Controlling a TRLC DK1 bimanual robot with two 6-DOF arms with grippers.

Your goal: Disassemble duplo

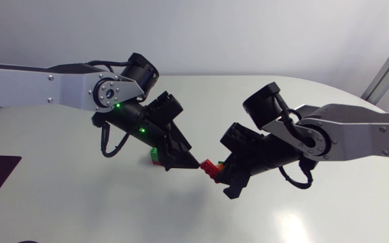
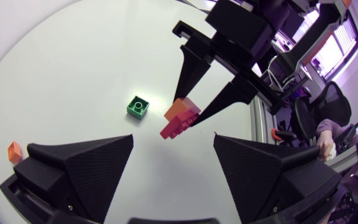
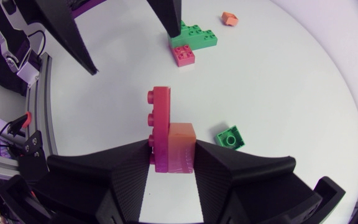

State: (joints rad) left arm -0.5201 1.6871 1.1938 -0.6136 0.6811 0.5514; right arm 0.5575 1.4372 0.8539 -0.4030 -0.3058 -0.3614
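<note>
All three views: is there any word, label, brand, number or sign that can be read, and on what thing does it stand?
No text can be read in any view.
Stack: no print; any stud marks are too small to read.
Green brick: stud mark too small to read.
Left arm: no label shows, only green lights, which are not a sign.

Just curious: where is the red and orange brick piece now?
The red and orange piece is clamped in the right gripper, central in the head view, facing the open left gripper.
</note>
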